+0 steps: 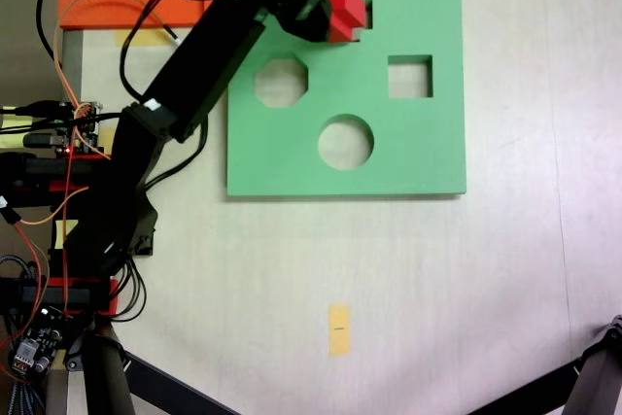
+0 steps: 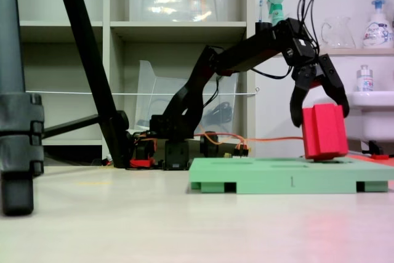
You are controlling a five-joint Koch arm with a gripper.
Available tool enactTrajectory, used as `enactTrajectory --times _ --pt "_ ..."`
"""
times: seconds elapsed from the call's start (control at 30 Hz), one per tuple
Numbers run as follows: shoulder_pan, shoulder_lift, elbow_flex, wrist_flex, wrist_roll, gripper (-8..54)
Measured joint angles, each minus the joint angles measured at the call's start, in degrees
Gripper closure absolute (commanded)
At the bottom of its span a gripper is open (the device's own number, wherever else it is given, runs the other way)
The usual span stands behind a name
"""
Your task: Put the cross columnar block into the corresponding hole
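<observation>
Surface: pale table bearing green foam board.
Side view: gripper clamps red cross block, its base at the board's top.
Top view: block hides the cross-shaped hole; octagonal cutout uncovered.

One red block. One green board. Three open holes: octagon, square, circle.

- The corresponding hole lay hidden beneath the cross columnar block and gripper from above.
- Side on, the green board ran off the right edge.
</observation>
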State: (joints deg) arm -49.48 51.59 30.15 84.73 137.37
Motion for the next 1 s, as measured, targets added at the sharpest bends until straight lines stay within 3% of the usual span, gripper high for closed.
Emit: enactTrajectory --times 0.6,0.67,0.8,0.87,1.0 --pt "0.0 -7.6 -2.5 -2.5 -0.5 25.8" --pt "0.0 -8.6 -3.7 -2.4 -0.5 20.7" --pt "0.0 -9.6 -4.4 -2.6 -0.7 4.7" --pt "0.0 -9.8 -4.7 -3.0 -0.7 -6.6" --pt "-0.1 -9.3 -4.5 -3.6 -1.1 -6.6"
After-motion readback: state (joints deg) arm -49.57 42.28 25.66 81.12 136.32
